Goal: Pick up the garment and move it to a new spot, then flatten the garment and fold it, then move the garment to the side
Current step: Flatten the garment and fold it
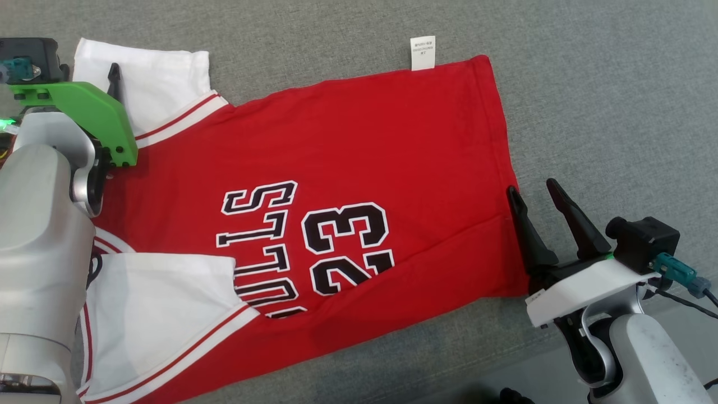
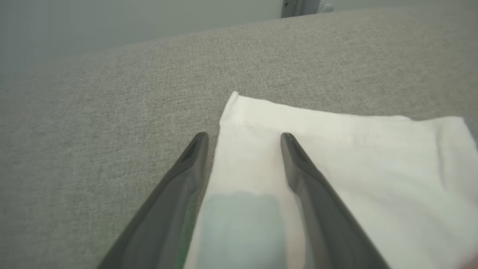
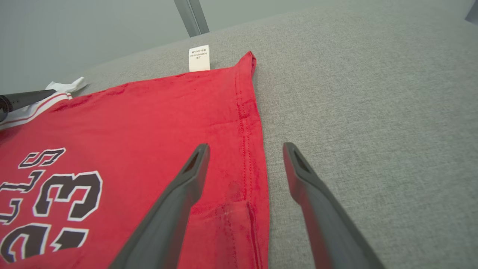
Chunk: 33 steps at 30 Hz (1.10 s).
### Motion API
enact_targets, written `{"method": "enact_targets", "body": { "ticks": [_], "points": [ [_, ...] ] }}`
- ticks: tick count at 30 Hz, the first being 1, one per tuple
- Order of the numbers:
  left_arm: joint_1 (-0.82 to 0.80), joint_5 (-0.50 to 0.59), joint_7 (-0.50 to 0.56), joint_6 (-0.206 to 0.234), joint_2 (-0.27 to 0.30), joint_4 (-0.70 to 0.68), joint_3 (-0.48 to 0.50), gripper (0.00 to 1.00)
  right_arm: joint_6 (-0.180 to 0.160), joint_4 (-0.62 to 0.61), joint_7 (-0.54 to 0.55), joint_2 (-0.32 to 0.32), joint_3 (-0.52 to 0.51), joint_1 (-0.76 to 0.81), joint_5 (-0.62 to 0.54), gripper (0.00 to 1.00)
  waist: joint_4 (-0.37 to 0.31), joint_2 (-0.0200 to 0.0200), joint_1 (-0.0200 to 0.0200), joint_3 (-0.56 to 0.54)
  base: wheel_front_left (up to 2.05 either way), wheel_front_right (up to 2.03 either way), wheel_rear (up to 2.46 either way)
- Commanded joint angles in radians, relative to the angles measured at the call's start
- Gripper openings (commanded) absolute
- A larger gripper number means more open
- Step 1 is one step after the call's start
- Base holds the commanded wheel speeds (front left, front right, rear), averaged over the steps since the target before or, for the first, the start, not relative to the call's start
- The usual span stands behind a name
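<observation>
Garment: red jersey (image 1: pixel 359 157) lying with its near side folded over on the grey fabric surface (image 1: pixel 589 84).
Left gripper (image 2: pixel 244 138): jaws apart, straddling the edge of the far white sleeve (image 2: pixel 336 149).
Right gripper (image 1: pixel 532 188): jaws apart, one finger over the jersey's hem (image 3: pixel 248 123), the other over bare surface.

The left end effector (image 2: pixel 244 136) has its two dark fingers (image 2: pixel 186 168) spread, with a wide gap between the tips. Behind them sit a green wrist bracket (image 1: pixel 84 109) and the pale left forearm (image 1: pixel 39 235). The right end effector (image 1: pixel 534 191) likewise stands spread, its fingers angled up and slightly left. At their base lies a white wrist plate (image 1: pixel 583 286). A black camera module (image 1: pixel 645 238) sits to the right of the plate.
</observation>
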Motion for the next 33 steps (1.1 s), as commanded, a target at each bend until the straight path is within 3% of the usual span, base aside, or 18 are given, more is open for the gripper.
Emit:
{"method": "enact_targets", "body": {
  "ticks": [1, 6, 8, 9, 10, 11, 18, 21, 26, 33],
  "points": [
    [-0.019, 0.013, -0.008, 0.002, 0.01, 0.018, 0.0, 1.0, 0.0, 0.001, -0.009, -0.001, 0.003, -0.015, 0.005, 1.0, -0.032, 0.0, -0.0001, 0.033, 0.0, 0.0, 0.0],
    [-0.039, 0.031, -0.029, 0.029, 0.026, 0.091, -0.016, 1.0, 0.0, 0.004, -0.023, -0.002, 0.011, -0.023, 0.007, 1.0, -0.037, 0.0, -0.0001, 0.039, 0.0, 0.0, 0.0],
    [-0.041, 0.021, -0.024, 0.02, 0.017, 0.116, -0.016, 0.99, 0.0, 0.005, -0.029, -0.006, 0.013, -0.025, 0.005, 1.0, -0.037, 0.0, -0.0001, 0.036, 0.0, 0.0, 0.0],
    [-0.04, 0.021, -0.021, 0.011, 0.012, 0.125, -0.021, 0.88, 0.0, 0.004, -0.03, -0.006, 0.014, -0.024, 0.005, 1.0, -0.035, 0.0, -0.0001, 0.033, 0.0, 0.0, 0.0],
    [-0.041, 0.019, -0.019, 0.005, 0.005, 0.134, -0.025, 0.33, 0.0, 0.004, -0.031, -0.007, 0.012, -0.024, 0.005, 1.0, -0.033, 0.0, -0.0001, 0.028, 0.0, 0.0, 0.0],
    [-0.041, 0.017, -0.017, -0.003, 0.0, 0.141, -0.03, 0.02, 0.0, 0.001, -0.034, -0.009, 0.01, -0.024, 0.004, 1.0, -0.03, 0.0, -0.0001, 0.024, 0.0, 0.0, 0.0],
    [-0.038, 0.007, -0.074, -0.047, -0.036, 0.151, -0.048, 0.0, 0.0, 0.006, -0.01, -0.023, -0.015, -0.064, 0.001, 1.0, -0.003, 0.0, -0.0001, -0.02, 0.0, 0.0, 0.0],
    [-0.03, 0.0, -0.125, -0.064, -0.053, 0.135, -0.05, 0.0, 0.0, 0.042, 0.021, -0.06, -0.02, -0.114, 0.002, 1.0, 0.015, 0.0, -0.0001, -0.041, 0.0, 0.0, 0.0],
    [-0.001, -0.025, -0.222, -0.094, -0.08, 0.08, -0.049, 0.0, 0.0, 0.162, 0.112, -0.137, 0.013, -0.264, -0.004, 1.0, 0.07, 0.0, -0.0001, -0.064, 0.0, 0.0, 0.0],
    [0.046, -0.053, -0.288, -0.105, -0.097, -0.027, -0.051, 0.0, 0.0, 0.325, 0.222, -0.212, 0.07, -0.437, 0.017, 1.0, 0.14, 0.0, -0.0001, -0.059, 0.0, 0.0, 0.0]
  ]
}}
